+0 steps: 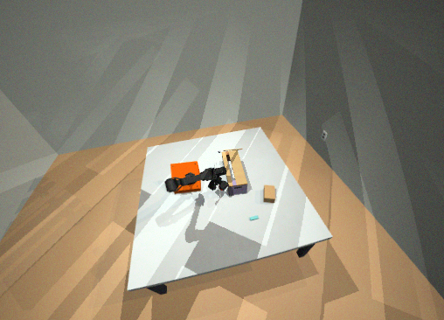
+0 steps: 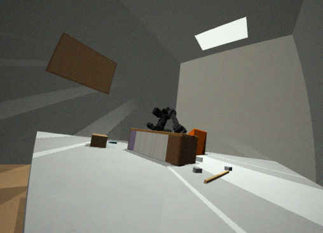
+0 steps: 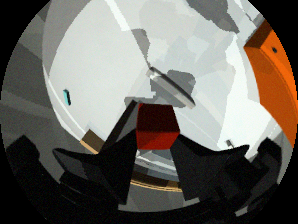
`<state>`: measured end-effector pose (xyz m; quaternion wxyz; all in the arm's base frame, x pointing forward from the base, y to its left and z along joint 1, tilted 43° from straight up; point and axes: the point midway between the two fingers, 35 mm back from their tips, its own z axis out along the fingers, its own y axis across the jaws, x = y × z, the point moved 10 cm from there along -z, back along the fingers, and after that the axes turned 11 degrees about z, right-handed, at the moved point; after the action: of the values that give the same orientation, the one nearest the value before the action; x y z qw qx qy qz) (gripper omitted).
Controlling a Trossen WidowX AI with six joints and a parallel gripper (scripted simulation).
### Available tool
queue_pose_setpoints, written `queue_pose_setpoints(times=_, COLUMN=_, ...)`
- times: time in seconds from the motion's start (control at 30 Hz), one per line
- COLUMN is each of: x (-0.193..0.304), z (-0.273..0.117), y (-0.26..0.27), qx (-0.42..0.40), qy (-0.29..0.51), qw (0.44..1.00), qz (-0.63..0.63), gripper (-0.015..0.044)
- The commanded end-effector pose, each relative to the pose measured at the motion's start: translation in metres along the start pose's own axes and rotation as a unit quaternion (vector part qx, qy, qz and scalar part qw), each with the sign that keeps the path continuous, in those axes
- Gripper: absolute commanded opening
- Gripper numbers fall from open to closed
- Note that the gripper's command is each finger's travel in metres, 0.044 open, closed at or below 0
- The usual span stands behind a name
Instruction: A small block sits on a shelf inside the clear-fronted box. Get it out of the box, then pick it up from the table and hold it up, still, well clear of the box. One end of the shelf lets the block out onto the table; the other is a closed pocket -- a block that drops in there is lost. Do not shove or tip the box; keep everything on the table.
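The small red block (image 3: 157,140) is between the two black fingers in the wrist view. My gripper (image 3: 153,132) (image 1: 221,189) is shut on it. In the top view the gripper is just left of the near, purple end of the long box (image 1: 239,171) (image 2: 189,149), close beside it and outside it. Table surface shows beyond the block in the wrist view. How high the block is above the table is hard to tell. In the exterior view the box hides the fingers and the block.
An orange box (image 1: 187,166) (image 2: 201,142) (image 3: 275,67) is beside the arm's base. A brown block (image 1: 269,193) (image 2: 99,141) and a teal piece (image 1: 253,218) (image 2: 112,142) (image 3: 67,97) lie on the table. A wooden stick (image 2: 216,177) and small grey blocks (image 2: 197,170) lie beyond the box's far end. A grey bar (image 3: 172,87) is ahead of the fingers.
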<state>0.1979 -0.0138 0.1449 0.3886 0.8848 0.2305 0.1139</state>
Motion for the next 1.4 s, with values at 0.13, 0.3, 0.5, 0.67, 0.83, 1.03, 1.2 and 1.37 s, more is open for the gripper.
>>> queue_pose_setpoints(times=0.13, x=0.005, z=-0.005, y=0.001, qx=-0.005, qy=-0.004, qw=0.987, qz=-0.163, gripper=0.0)
queue_pose_setpoints(times=0.3, x=0.006, z=-0.008, y=0.001, qx=-0.005, qy=-0.007, qw=0.966, qz=-0.259, gripper=0.0)
queue_pose_setpoints(times=0.5, x=0.008, z=-0.012, y=0.0, qx=-0.001, qy=-0.008, qw=0.928, qz=-0.371, gripper=0.0)
queue_pose_setpoints(times=0.67, x=0.009, z=-0.015, y=-0.001, qx=0.002, qy=-0.008, qw=0.887, qz=-0.461, gripper=0.0)
queue_pose_setpoints(times=0.83, x=0.01, z=-0.017, y=-0.001, qx=0.002, qy=-0.011, qw=0.838, qz=-0.545, gripper=0.0)
queue_pose_setpoints(times=1.03, x=0.012, z=-0.021, y=-0.001, qx=0.002, qy=-0.015, qw=0.769, qz=-0.639, gripper=0.0)
queue_pose_setpoints(times=1.2, x=0.013, z=-0.024, y=-0.002, qx=0.003, qy=-0.018, qw=0.703, qz=-0.711, gripper=0.0)
queue_pose_setpoints(times=1.37, x=0.015, z=-0.026, y=-0.002, qx=0.004, qy=-0.022, qw=0.63, qz=-0.776, gripper=0.0)
